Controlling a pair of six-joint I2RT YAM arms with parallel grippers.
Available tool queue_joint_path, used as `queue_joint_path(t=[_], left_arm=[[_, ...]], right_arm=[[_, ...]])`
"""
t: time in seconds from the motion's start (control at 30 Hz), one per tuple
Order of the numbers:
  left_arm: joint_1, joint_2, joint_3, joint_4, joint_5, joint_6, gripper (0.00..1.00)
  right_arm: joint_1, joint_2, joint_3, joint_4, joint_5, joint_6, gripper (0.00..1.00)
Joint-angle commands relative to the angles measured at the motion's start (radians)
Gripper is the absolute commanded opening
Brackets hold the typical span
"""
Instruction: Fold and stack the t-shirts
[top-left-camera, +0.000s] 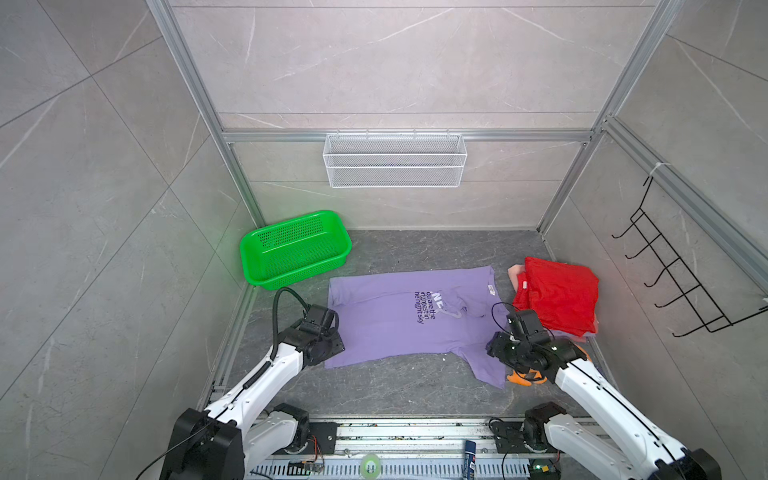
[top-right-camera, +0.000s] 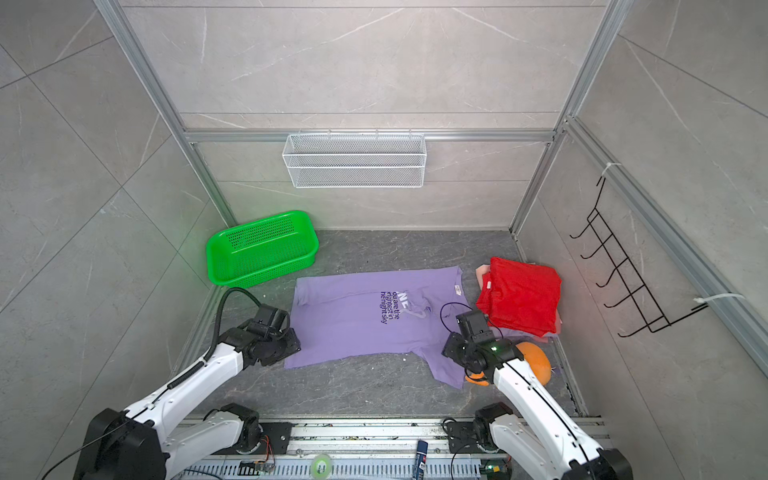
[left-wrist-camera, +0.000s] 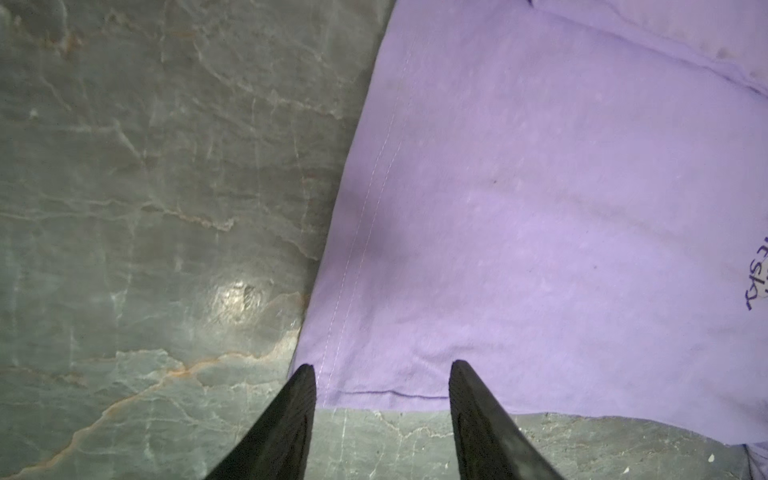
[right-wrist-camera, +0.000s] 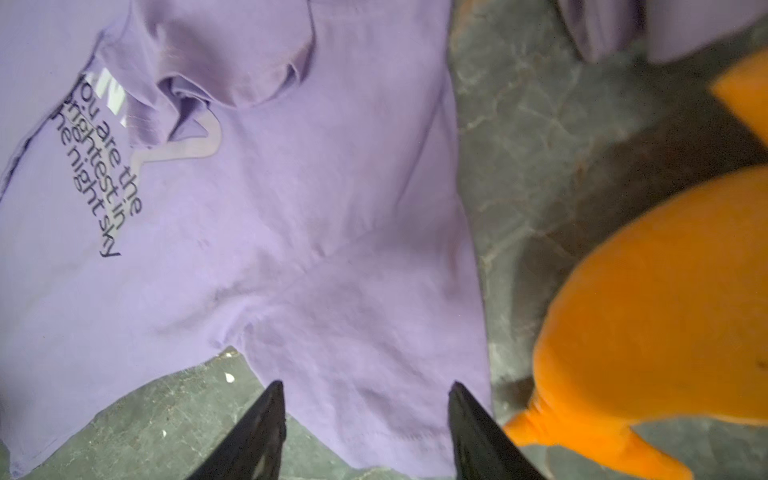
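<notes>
Top views overlook everything from above; both wrist views closely share the lavender t-shirt (left-wrist-camera: 540, 208).

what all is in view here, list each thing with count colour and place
lavender cotton t-shirt with dark print: 1, lavender, laid out mid-table
folded red t-shirt: 1, red, top of right-hand stack
folded pink t-shirt: 1, pink, under the red one
green perforated plastic basket: 1, green, back left
orange round plush toy: 1, orange, front right by the sleeve
white wire mesh basket: 1, white, back wall
black wire hook rack: 1, black, right wall
green tape roll: 1, green, front rail
left hand: 1, black, open over the shirt's hem corner
right hand: 1, black, open over the near sleeve
</notes>
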Motion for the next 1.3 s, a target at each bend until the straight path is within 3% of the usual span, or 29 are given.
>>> queue_joint_path(t=[0.0, 0.47, 0.63, 0.87, 1.13, 1.27], left_arm=[[-0.007, -0.018, -0.038, -0.071, -0.036, -0.079, 0.55], [-0.006, 0.06, -0.132, 0.086, 0.014, -0.144, 0.48], [-0.006, 0.117, -0.128, 0.156, 0.037, -0.147, 0.47], [-0.006, 0.123, -0.127, 0.193, 0.05, -0.146, 0.47], [-0.006, 0.105, -0.138, 0.201, 0.047, -0.139, 0.47], [-0.006, 0.099, -0.162, 0.226, 0.062, -0.148, 0.46]], right_arm=[[0.004, -0.04, -0.037, -0.13, 0.039, 0.069, 0.62], [0.013, 0.037, -0.065, -0.119, 0.057, 0.103, 0.62], [0.031, 0.125, -0.046, -0.072, 0.0, 0.088, 0.6], [0.063, 0.175, -0.046, -0.033, 0.001, 0.191, 0.6], [0.081, 0.334, 0.04, -0.091, 0.0, 0.209, 0.59], [0.083, 0.39, 0.012, -0.01, -0.041, 0.248, 0.58]])
